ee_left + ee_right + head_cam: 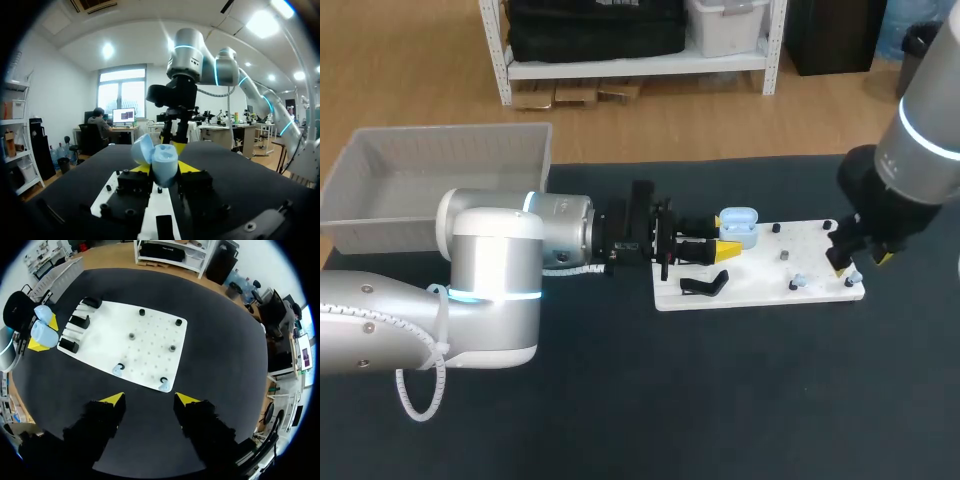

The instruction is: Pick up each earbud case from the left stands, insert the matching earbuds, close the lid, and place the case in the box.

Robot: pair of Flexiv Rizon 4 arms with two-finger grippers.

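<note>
A light blue earbud case [738, 223] with its lid open sits between the yellow tips of my left gripper [725, 238], over the left end of the white board [760, 262]. In the left wrist view the case [163, 164] is clamped from both sides, its lid [142, 148] tilted back. Two pale blue earbuds [118, 370] [163, 386] rest on pegs near the board's front edge. My right gripper [150, 399] hangs above the board's right front corner, open, with nothing between its fingers. In the head view the right gripper [861, 263] is by the board's right end.
A grey plastic box [440, 180] stands at the table's back left. Black stands [80, 321] line the board's left end, and one black holder [705, 285] lies at its front left. Small black pegs [141, 312] dot the board. Dark tabletop surrounds the board.
</note>
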